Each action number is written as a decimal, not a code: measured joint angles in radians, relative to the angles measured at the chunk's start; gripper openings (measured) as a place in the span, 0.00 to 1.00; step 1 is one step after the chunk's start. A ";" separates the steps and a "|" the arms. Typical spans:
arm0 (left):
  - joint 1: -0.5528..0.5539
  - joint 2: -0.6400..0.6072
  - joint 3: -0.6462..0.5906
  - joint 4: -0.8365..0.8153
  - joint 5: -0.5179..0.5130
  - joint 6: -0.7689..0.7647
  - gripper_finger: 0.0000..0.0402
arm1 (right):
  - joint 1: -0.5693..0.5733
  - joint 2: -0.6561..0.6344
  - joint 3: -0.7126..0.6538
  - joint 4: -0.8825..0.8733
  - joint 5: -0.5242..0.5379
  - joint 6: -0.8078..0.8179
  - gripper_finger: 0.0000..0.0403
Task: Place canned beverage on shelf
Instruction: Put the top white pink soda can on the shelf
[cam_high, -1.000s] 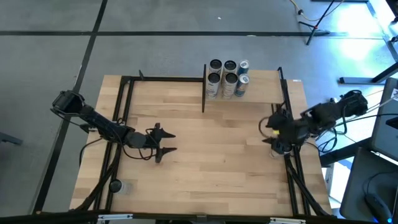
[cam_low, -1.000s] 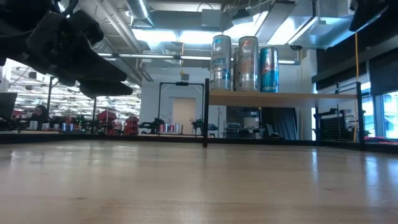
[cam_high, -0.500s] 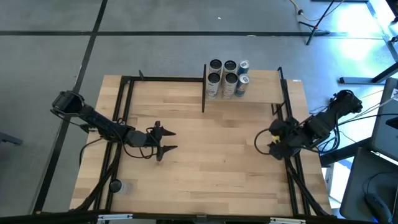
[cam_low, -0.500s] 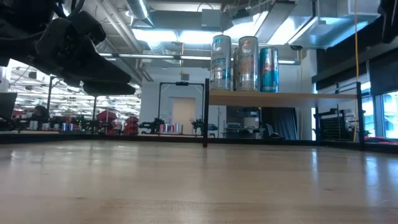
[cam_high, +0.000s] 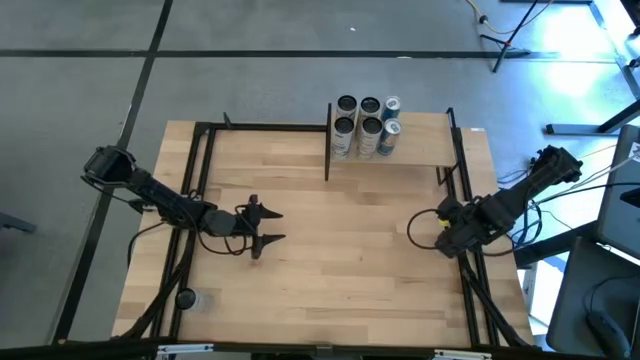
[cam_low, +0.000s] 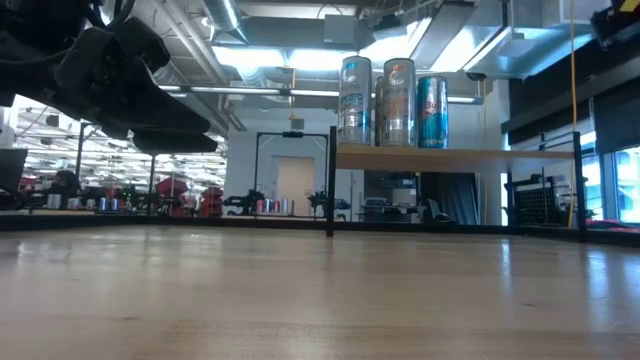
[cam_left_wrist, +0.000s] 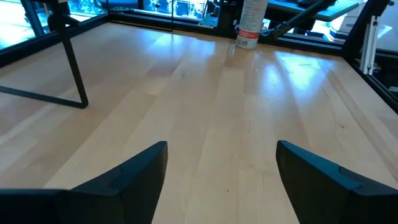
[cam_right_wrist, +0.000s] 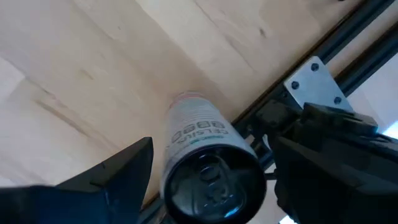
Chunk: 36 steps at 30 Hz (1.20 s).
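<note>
A white can (cam_right_wrist: 208, 165) stands upright on the tabletop by the right-hand black frame rail; it also shows in the left wrist view (cam_left_wrist: 250, 25). My right gripper (cam_right_wrist: 214, 146) is open and hangs over it, one finger on each side of the can, apart from it. In the high view my right gripper (cam_high: 440, 232) covers the can. The shelf (cam_high: 420, 150), a small pale board on black posts at the table's far right, bears several upright cans (cam_high: 366, 125); it shows raised in the low view (cam_low: 455, 156). My left gripper (cam_high: 268, 226) is open and empty, left of centre.
Black frame rails run along the table's left, right and far sides (cam_high: 462, 180), and a bracket (cam_right_wrist: 311, 84) sits right beside the can. A shelf post (cam_high: 328, 150) stands at the board's left end. The bare tabletop (cam_high: 350, 250) lies between the two arms.
My right gripper has moved a little toward the table's near edge, and its arm has stretched out lower along the right rail. My left arm has kept still. The cans on the shelf have not moved.
</note>
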 joint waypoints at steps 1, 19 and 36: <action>0.000 0.000 0.000 0.000 0.000 0.000 0.71 | 0.000 -0.001 -0.006 0.000 -0.001 -0.003 0.79; -0.001 0.000 0.000 0.009 0.002 0.000 0.71 | -0.001 0.006 -0.013 0.026 -0.101 0.069 0.56; -0.002 0.000 0.000 0.033 0.004 -0.001 0.71 | -0.083 0.022 0.024 0.076 0.052 0.077 0.56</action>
